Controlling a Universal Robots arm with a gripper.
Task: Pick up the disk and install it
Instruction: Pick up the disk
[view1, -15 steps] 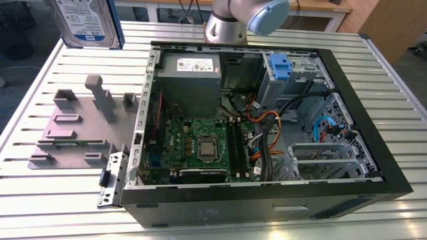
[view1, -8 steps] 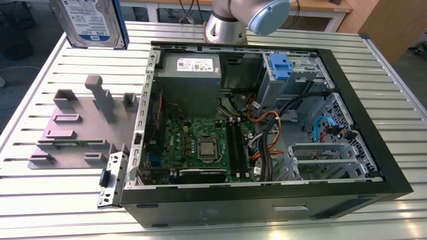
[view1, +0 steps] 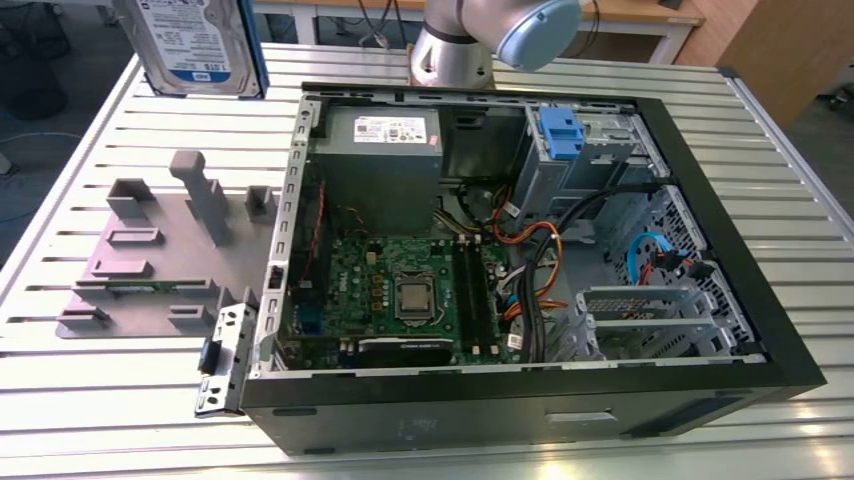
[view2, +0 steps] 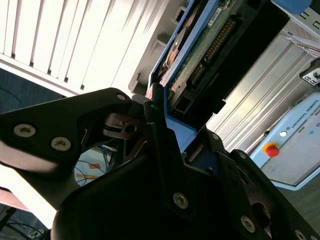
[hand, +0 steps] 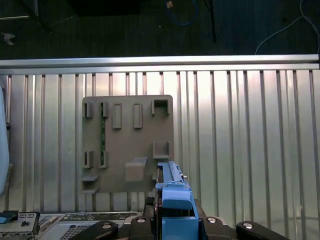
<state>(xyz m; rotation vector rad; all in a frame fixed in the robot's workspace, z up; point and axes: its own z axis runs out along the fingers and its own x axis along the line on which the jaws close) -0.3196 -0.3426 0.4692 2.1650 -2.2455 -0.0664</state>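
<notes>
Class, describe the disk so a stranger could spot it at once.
Start at the open computer case on the slatted metal table. Past its corner at the exterior view's upper left, the gripper holds the disk above the table. Unlike the grey power box, its face has a blue-and-white label.

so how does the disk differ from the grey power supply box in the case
The disk is clamped in the gripper, clear of the case; the power supply box sits inside it. The disk has blue rails, the box is plain grey. Both carry a printed label.
</notes>
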